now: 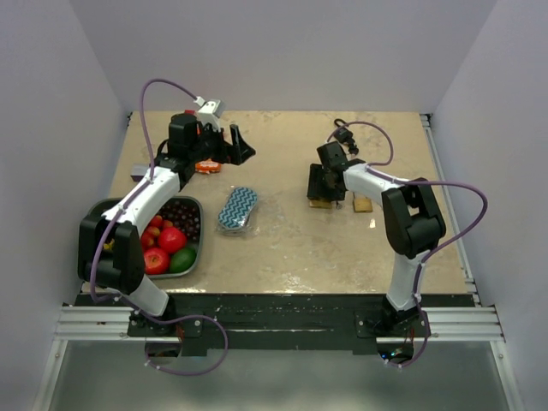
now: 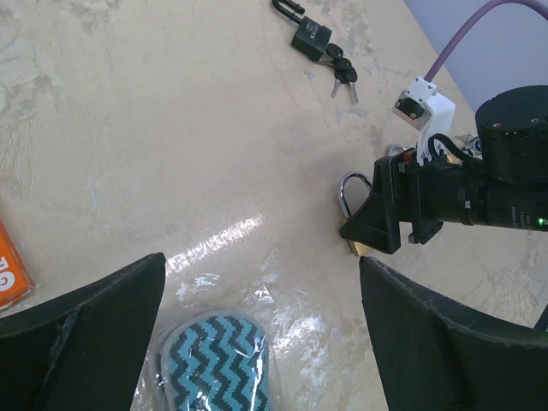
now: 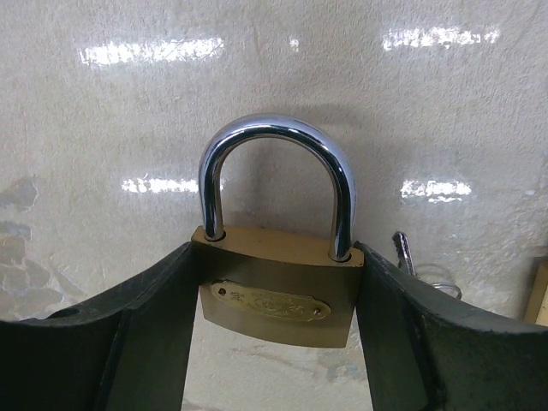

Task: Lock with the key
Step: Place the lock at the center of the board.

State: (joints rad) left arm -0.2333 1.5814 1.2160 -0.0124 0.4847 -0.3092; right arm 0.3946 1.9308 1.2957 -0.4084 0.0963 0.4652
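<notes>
It was a lab test cell: blank walls point(image 1: 282, 51) boxed a table point(image 1: 291, 248), with an aluminium rail point(image 1: 462, 324) at its edge.

Brass padlock point(image 3: 274, 295), chrome shackle shut, key point(image 3: 402, 253) just beside, rt.

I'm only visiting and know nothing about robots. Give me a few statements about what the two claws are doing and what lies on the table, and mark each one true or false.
1. The right gripper clasps a brass padlock by its body. True.
2. The left gripper holds a key. False: it is open and empty, above a blue zigzag pouch.
3. A black padlock with keys beside it lies near the far side of the table. True.
4. The bowl of fruit sits beside the right arm. False: it sits next to the left arm.
</notes>
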